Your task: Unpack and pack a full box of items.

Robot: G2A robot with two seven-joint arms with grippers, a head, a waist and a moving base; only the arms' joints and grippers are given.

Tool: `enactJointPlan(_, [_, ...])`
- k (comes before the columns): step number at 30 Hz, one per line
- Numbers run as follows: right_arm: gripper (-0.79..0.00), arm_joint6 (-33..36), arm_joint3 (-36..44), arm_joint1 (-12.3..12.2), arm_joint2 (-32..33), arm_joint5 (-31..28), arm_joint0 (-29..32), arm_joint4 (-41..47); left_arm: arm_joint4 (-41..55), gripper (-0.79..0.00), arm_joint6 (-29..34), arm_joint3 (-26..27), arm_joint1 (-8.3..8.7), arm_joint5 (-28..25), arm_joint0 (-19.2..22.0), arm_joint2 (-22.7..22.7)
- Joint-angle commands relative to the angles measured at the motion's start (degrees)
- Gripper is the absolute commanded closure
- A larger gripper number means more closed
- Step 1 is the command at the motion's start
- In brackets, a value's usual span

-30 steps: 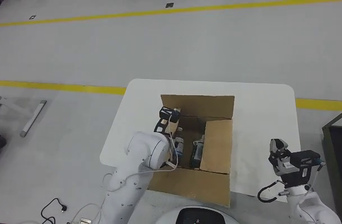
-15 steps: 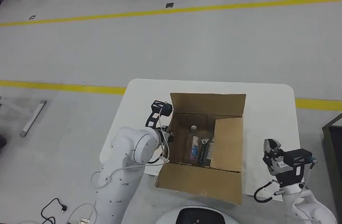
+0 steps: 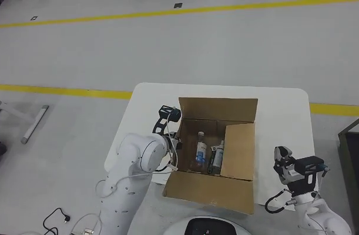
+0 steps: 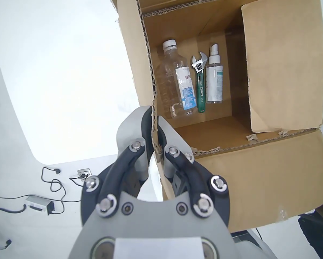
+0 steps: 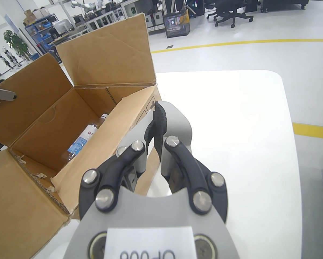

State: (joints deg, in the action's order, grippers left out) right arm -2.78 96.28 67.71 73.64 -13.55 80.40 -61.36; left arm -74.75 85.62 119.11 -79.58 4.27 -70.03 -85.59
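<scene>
Pinching box flap point(image 4: 135, 41), L claw point(image 4: 153, 121), wrench point(image 4: 200, 82) inside

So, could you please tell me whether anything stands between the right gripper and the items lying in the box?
Yes. The right flap of the box leans inward between the right gripper and the spray bottle, wrench and water bottle on the box floor, covering that side of the opening.

Box point(image 4: 271, 179), water bottle point(image 4: 177, 82), spray bottle point(image 4: 214, 79), wrench point(image 4: 200, 87) — one each.
</scene>
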Motion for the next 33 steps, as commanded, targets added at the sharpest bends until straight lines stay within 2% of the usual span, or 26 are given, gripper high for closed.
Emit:
enactJointPlan(1, [0.0, -0.04, -0.17, 0.04, -0.02, -0.03, -0.03, -0.14, 1.06, 0.0, -2.17, -0.85, 0.06, -0.02, -0.89, -0.25])
enactJointPlan(12, [0.0, 0.2, -0.4, 0.2, 0.41, -0.41, 0.13, 0.07, 17.21, 0.0, -4.34, -1.19, 0.51, 2.34, 0.31, -7.38])
enactJointPlan(20, [0.0, 0.36, -0.66, 0.35, 0.48, -0.6, -0.05, 0.11, 31.83, 0.0, -1.8, -6.38, 1.19, 4.57, 1.82, -12.92])
enactJointPlan(24, [0.0, 0.44, -0.84, 0.42, 0.49, -0.64, -0.09, 0.07, 33.04, 0.0, -1.16, -8.81, 1.88, 4.41, 2.28, -14.58])
enactJointPlan(25, [0.0, 0.48, -0.86, 0.44, 0.51, -0.65, -0.11, 0.04, 32.49, -0.046, -1.28, -9.13, 2.04, 4.56, 2.3, -14.63])
enactJointPlan(27, [0.0, 0.52, -0.87, 0.47, 0.55, -0.69, -0.14, 0.04, 31.4, -0.582, -1.35, -9.58, 2.35, 4.84, 2.33, -14.43])
enactJointPlan(28, [0.0, 0.52, -0.82, 0.49, 0.59, -0.73, -0.17, 0.11, 30.32, -0.785, -1.38, -9.58, 2.52, 4.87, 2.34, -14.23])
enactJointPlan(33, [0.0, 0.66, -0.45, 0.56, 0.79, -0.72, -0.22, 0.34, 23.58, -0.785, -2.29, -8.66, 3.29, 5.34, 2.28, -12.47])
